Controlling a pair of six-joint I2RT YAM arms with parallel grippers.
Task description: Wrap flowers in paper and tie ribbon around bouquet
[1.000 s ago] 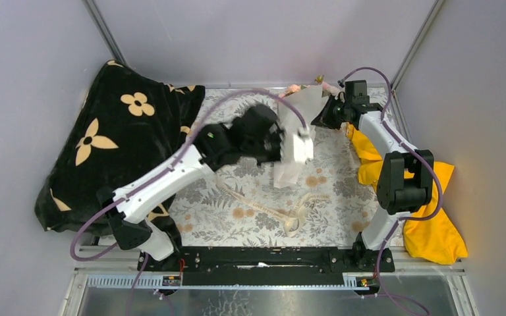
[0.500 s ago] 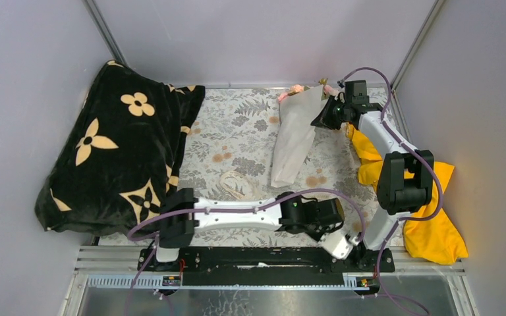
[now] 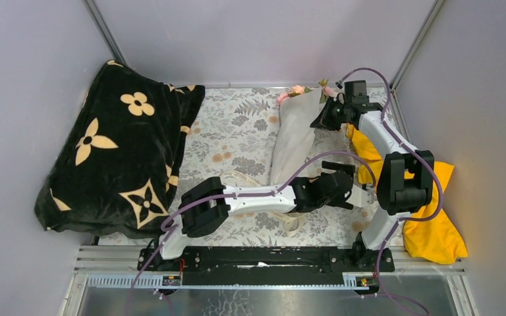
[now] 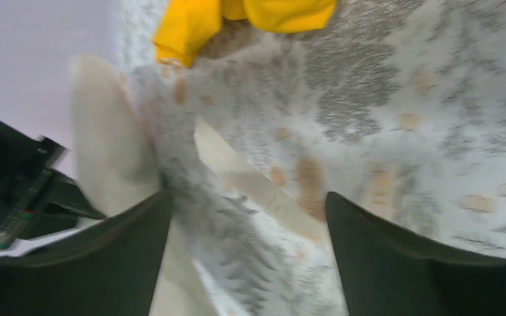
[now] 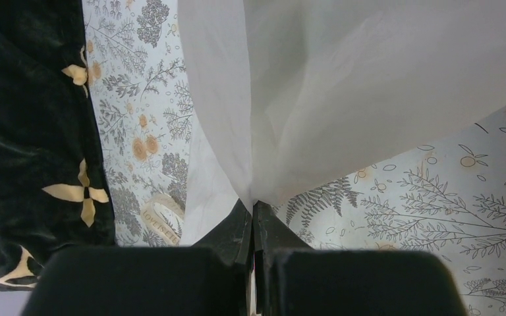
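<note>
The bouquet (image 3: 293, 135) lies at the back of the table, pink flowers (image 3: 296, 89) showing above a white paper (image 5: 342, 85) cone. My right gripper (image 3: 320, 121) is at the cone's upper right edge, shut on a fold of the paper, its fingertips (image 5: 253, 209) pinched together. The cream ribbon (image 3: 237, 178) lies loose on the tablecloth below the cone, partly under my left arm. My left gripper (image 3: 358, 192) hovers low, right of the cone's lower end, open, with only a blurred strip of ribbon (image 4: 253, 181) and tablecloth between its fingers (image 4: 395, 257).
A black blanket (image 3: 115, 145) with beige flower prints is heaped on the left. A yellow cloth (image 3: 428, 217) lies along the right edge beside the right arm. The grey floral tablecloth (image 3: 237, 125) covers the table.
My left arm left the bouquet, swung down to the near edge, then came up to the right of the cone's lower end, and its jaws opened. The right gripper kept its hold.
</note>
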